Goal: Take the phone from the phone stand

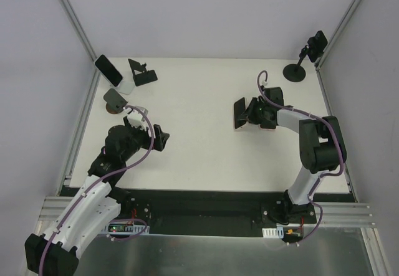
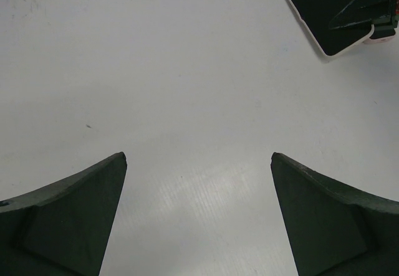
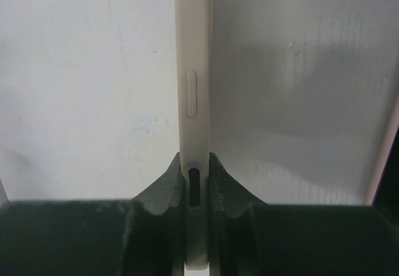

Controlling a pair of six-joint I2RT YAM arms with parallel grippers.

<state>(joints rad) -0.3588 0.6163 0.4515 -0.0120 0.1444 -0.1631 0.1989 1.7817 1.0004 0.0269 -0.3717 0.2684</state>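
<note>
Right gripper point(image 1: 250, 111), centre-right of the top view: jaws clamped on the slim black-screened phone in a cream-white case point(image 1: 239, 116). The right wrist view confirms this: the phone point(image 3: 194, 70) is seen edge-on, side button facing the camera, pinched at its lower end between both fingers of the right gripper point(image 3: 194, 171). Another black-screened phone lies beside it on the white matte table point(image 1: 199, 157), with no stand touching it. The left wrist view catches the same phone point(image 2: 318, 8) in the upper right corner of its frame. Cannot tell whether the phone's lower edge rests on the table or hangs just above. Left gripper point(image 1: 161, 138), lower left of the top view: jaws spread wide over bare table, holding nothing; same in its own view point(image 2: 198, 157). The black angular plastic phone stand point(image 1: 143, 72) at upper left sits vacant, well apart from the held phone; likely the source. Beside it, 1 other dark phone point(image 1: 108, 68) leans on a white support. Judgement: removal looks essentially done. Left to do, at most: set the phone down and release.
</note>
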